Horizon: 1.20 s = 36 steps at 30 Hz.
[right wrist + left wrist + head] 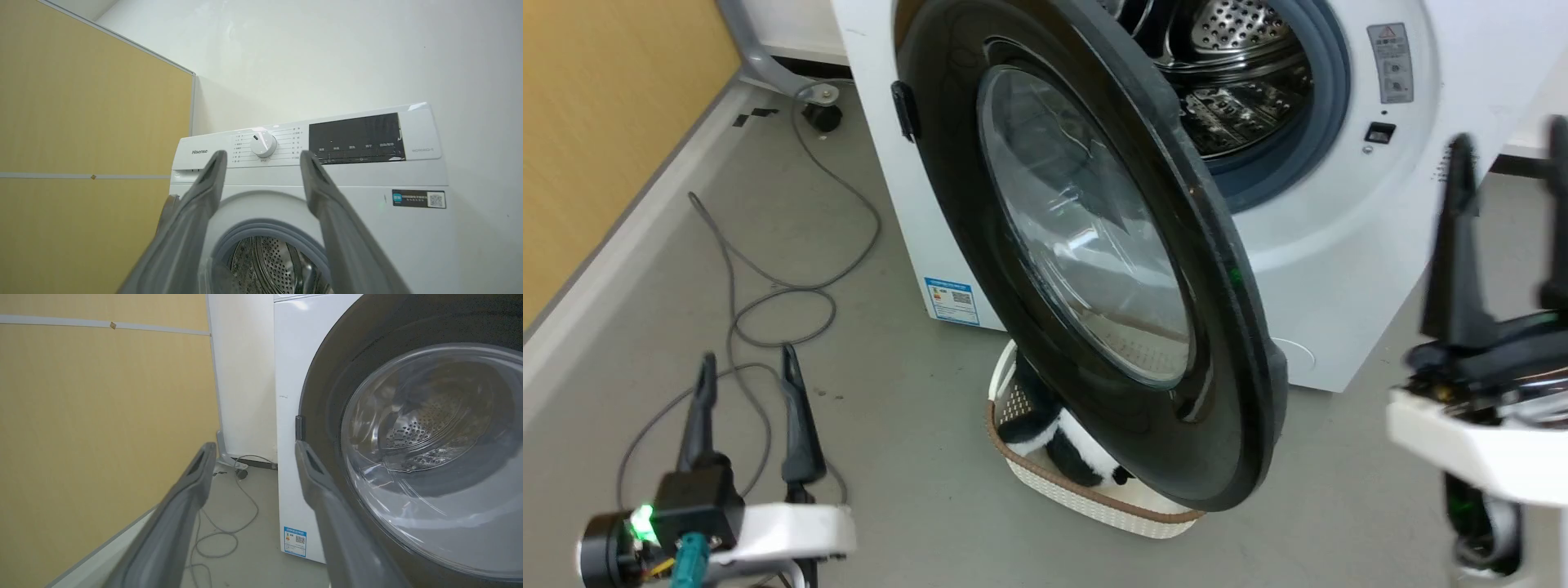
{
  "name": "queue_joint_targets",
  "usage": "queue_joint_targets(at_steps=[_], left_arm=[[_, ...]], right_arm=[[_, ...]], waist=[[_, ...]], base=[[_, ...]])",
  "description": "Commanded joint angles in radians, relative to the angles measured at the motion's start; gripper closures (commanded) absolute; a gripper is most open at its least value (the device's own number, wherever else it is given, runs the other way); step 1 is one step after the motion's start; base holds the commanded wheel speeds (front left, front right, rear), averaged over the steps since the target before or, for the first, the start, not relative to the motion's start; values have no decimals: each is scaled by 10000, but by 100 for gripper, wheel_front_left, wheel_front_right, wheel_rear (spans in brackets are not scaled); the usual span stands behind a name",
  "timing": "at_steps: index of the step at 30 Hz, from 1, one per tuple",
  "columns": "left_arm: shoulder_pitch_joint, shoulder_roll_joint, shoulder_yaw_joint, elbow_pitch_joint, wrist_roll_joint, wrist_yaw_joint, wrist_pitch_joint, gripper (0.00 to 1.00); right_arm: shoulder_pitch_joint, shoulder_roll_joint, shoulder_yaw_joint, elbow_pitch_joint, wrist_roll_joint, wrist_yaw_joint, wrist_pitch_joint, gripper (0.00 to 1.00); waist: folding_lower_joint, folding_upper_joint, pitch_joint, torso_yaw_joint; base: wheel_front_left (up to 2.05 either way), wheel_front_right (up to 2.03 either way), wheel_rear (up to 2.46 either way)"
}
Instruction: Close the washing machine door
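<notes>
The washing machine door (1094,269), that big round one with the glossy black ring frame and bulging clear glass window, is wide open. It's swung out from the left side of the porthole and hangs over a small cream perforated basket (1086,500) on the grey floor (898,425), which has something black and white and fuzzy in it. Behind the door is the big white front-loading washing machine (1339,269), with the grey-blue rubber gasket (1333,98) and shiny perforated steel drum (1229,49) fully exposed and a blue label sticker (952,300) low on the front.

The left end effector (749,357) sits low and left of the door, fingers apart and gripping nothing. In the left wrist view, one fingertip (302,451) is right by the door's black rim. The right end effector (1511,135) is up at the right, in front of the machine's face. It's blurry, but its fingers are also spread and empty. A grey cable (768,286) loops over the floor by the yellow wood wall panel (605,122).
</notes>
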Motion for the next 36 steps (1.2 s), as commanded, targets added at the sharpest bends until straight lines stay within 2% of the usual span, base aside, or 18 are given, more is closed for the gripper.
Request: queue_joint_targets(at_steps=[1, 2, 8, 15, 20, 26, 36], left_arm=[[175, -63, 62, 64, 106, -113, -43, 0], [263, -121, 93, 107, 161, -211, -43, 0], [545, -487, 315, 151, 497, -656, -43, 0], [569, -932, 667, 235, 735, -1136, -43, 0], [553, -1152, 833, 239, 983, -1320, -43, 0], [520, -1367, 948, 203, 1191, -1464, -43, 0], [349, -1582, 953, 260, 1499, -1580, -43, 0]], right_arm=[[-161, 14, 223, -131, -28, 8, -32, 87], [-165, -37, 452, -186, -40, 8, -32, 100], [-93, -684, 2006, -113, 94, 8, -32, 100], [204, -1982, 4399, 691, 616, 8, -32, 100], [622, -2538, 5392, 1520, 635, 8, -32, 100], [1192, -2810, 5530, 2526, 675, 8, -32, 100], [1333, -2837, 4065, 3604, 805, 8, -32, 100]], waist=[[0, 0, -9, 51], [0, 0, -10, 83], [0, 0, -19, 198], [0, 0, -32, 159], [0, 0, -32, 58], [0, 0, 66, -98], [0, 0, 393, -384]], base=[[0, 0, 0], [0, 0, 0], [0, 0, 0], [0, 0, 0], [0, 0, 0], [0, 0, 0], [0, 0, 0]])
